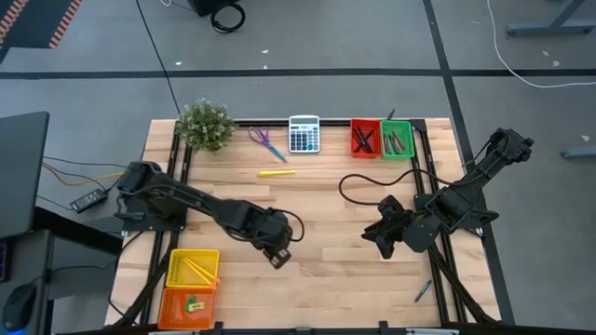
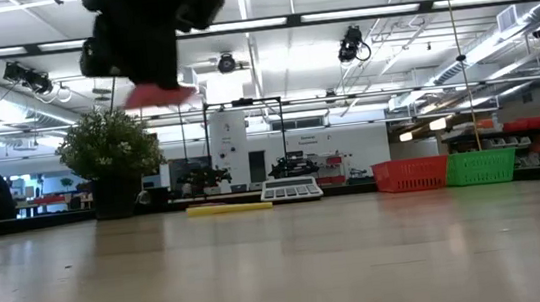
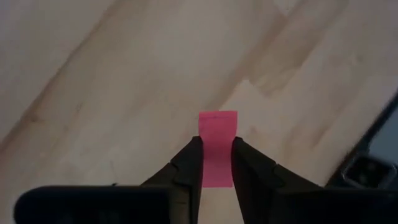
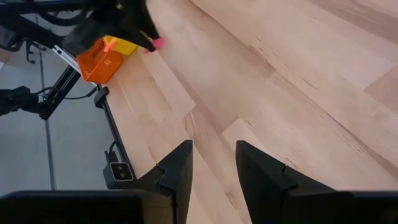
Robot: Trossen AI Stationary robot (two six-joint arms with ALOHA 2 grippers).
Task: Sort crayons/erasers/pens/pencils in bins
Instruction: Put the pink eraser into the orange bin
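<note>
From above, the left claw [image 1: 276,257] hangs over the pale wood-plank desk [image 1: 326,200], near the yellow mesh bin [image 1: 193,267] and orange mesh bin [image 1: 189,304]. The left wrist view shows its dark fingers [image 3: 186,167] pinching a flat, smooth pink rectangular eraser [image 3: 217,146]. The right claw [image 4: 212,163] hovers parted, empty.

No text, label, brand, number or sign can be read in any of the views. The keys and display of the calculator [image 1: 304,134], at the upper middle of the high view, are too small for any figure to be made out. The far wall at the middle of the low view carries faint marks, but nothing legible is shown.
</note>
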